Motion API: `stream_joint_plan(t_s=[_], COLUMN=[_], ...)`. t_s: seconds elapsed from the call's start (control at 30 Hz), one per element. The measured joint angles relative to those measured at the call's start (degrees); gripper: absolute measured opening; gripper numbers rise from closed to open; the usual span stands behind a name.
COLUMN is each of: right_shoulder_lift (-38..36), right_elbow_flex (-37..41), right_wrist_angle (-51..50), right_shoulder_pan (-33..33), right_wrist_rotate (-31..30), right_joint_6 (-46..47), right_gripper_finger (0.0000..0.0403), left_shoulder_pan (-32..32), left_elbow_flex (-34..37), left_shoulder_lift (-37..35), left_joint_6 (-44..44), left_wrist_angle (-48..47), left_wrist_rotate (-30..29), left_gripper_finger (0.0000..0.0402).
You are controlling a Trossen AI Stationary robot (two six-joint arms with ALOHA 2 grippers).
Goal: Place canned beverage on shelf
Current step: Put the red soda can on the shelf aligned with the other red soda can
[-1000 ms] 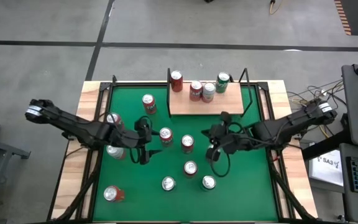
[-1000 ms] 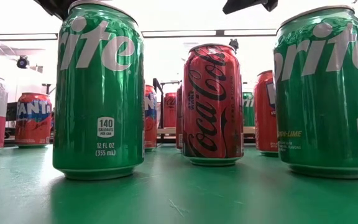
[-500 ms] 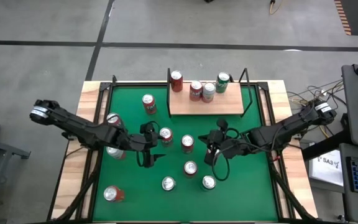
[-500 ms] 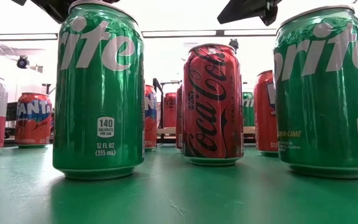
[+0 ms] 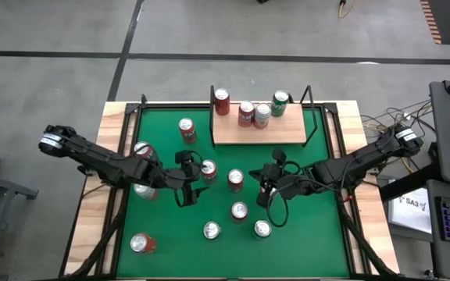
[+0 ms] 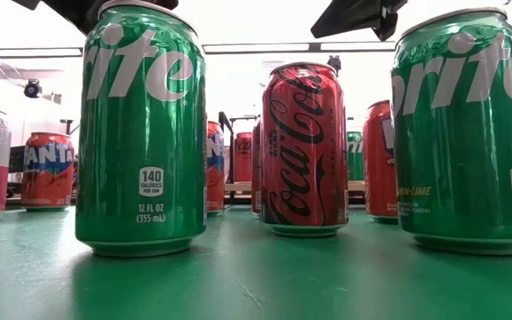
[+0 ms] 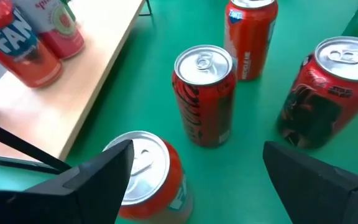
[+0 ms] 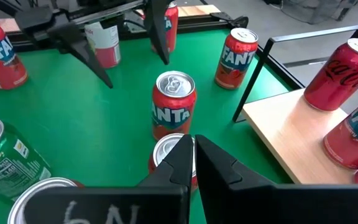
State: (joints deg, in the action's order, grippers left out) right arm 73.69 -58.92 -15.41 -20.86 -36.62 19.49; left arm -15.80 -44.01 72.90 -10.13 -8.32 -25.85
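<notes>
Left gripper (image 5: 196, 186) over mid-table, fingers (image 7: 98, 180) spread wide, holding nothing; poised just left of an upright Fanta can (image 5: 208, 169), which sits to the right of the spread fingers in the right wrist view. Same can seen in the left wrist view (image 7: 146, 174) just ahead of the near finger, with a Coca-Cola can (image 7: 205, 93) standing beyond it.

Right gripper (image 5: 265, 190) over table centre-right, fingers (image 8: 188, 163) pressed together, empty, just right of a red can (image 5: 235, 179).

Shelf (image 5: 258, 125): tan board with black uprights at the far edge of the green table (image 5: 319, 234), middle. 4 cans already standing on it: red one (image 5: 222, 101) at far left, 2 more in the centre, green one (image 5: 279, 103) toward the right.

Other cans upright on the felt: 1 far left of centre (image 5: 187, 129), 2 by the left arm, 1 at near left (image 5: 141, 243), several clustered near centre (image 5: 238, 211).

Low view: 2 Sprite cans (image 6: 140, 133) close up, Coca-Cola between.
</notes>
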Motion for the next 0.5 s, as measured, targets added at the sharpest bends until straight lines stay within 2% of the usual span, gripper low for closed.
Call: stream_joint_plan(t_s=[0.5], right_shoulder_lift=[0.0], right_elbow_flex=[0.0], right_wrist_angle=[0.8], right_shoulder_pan=[0.0], right_wrist_rotate=[0.0], right_joint_6=[-0.5], right_gripper_finger=[0.0009], left_shoulder_pan=[4.1], left_elbow_flex=[0.2], left_shoulder_lift=[0.0], left_joint_6=[6.7], left_wrist_angle=[0.0], left_wrist_rotate=[-0.2], left_gripper_finger=[0.0341])
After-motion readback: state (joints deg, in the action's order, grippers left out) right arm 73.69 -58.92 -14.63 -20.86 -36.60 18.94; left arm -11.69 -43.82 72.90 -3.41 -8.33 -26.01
